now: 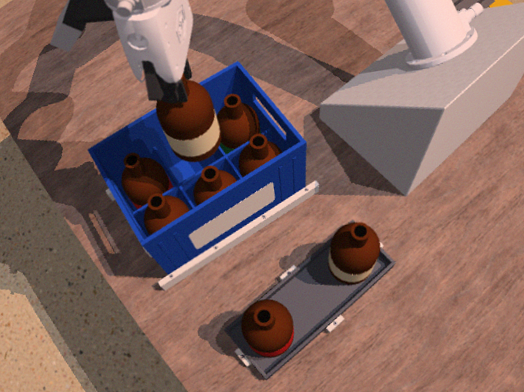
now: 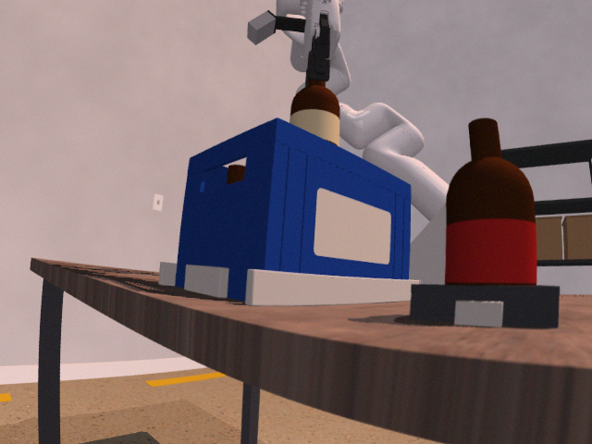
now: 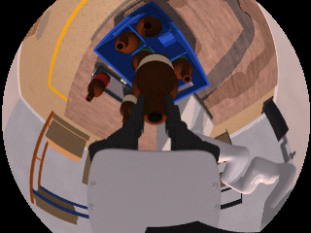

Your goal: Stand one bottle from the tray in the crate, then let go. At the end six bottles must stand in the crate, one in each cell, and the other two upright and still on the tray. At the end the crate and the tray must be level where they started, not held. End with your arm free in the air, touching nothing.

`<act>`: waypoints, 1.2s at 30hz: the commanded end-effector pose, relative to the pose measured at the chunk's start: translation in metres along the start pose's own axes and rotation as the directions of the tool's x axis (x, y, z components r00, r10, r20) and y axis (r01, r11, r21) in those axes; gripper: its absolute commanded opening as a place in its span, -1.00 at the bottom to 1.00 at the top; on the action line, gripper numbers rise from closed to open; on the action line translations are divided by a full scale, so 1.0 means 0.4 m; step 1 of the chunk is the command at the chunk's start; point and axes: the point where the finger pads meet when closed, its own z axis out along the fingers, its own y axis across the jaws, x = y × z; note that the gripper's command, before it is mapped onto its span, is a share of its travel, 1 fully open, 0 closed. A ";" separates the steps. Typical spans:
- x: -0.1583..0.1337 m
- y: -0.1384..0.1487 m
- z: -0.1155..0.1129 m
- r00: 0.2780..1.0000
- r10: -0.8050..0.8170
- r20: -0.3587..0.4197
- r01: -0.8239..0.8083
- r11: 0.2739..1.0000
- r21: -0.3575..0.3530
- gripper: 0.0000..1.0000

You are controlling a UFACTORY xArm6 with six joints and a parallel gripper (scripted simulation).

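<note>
My gripper (image 1: 170, 87) is shut on the neck of a brown bottle with a cream label (image 1: 188, 120). It holds the bottle upright over the back middle of the blue crate (image 1: 202, 164), its base partly below the rim in the exterior view (image 2: 315, 119). Several brown bottles stand in the crate's other cells. A bottle with a cream label (image 1: 354, 252) and one with a red label (image 1: 267, 327) stand upright on the grey tray (image 1: 311, 300). In the wrist view the held bottle (image 3: 155, 91) hangs over the crate (image 3: 151, 49).
The arm's grey base block (image 1: 438, 94) stands right of the crate. A pale rail (image 1: 238, 237) runs along the crate's front. The tray lies in front of the crate toward the table's near side.
</note>
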 end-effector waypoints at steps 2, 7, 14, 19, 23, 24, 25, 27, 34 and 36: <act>0.022 0.019 -0.004 1.000 0.001 -0.001 -0.001 1.000 0.004 -1.00; 0.036 0.033 -0.003 1.000 0.001 -0.001 -0.001 1.000 0.004 -1.00; 0.048 0.046 -0.003 1.000 0.001 -0.001 -0.001 1.000 0.004 -1.00; 0.059 0.056 -0.003 1.000 0.001 -0.001 -0.001 1.000 0.004 -1.00; 0.066 0.063 -0.003 1.000 0.001 -0.001 -0.001 1.000 0.004 -1.00; 0.067 0.065 -0.003 1.000 0.001 -0.001 -0.001 1.000 0.004 -1.00; 0.069 0.067 -0.003 1.000 0.001 -0.001 -0.001 1.000 0.004 -1.00; 0.069 0.067 -0.003 1.000 0.001 -0.001 -0.001 1.000 0.004 -1.00; 0.078 0.075 -0.003 1.000 0.001 -0.001 -0.001 1.000 0.004 -1.00; 0.079 0.077 -0.003 1.000 0.001 -0.001 -0.001 1.000 0.004 -1.00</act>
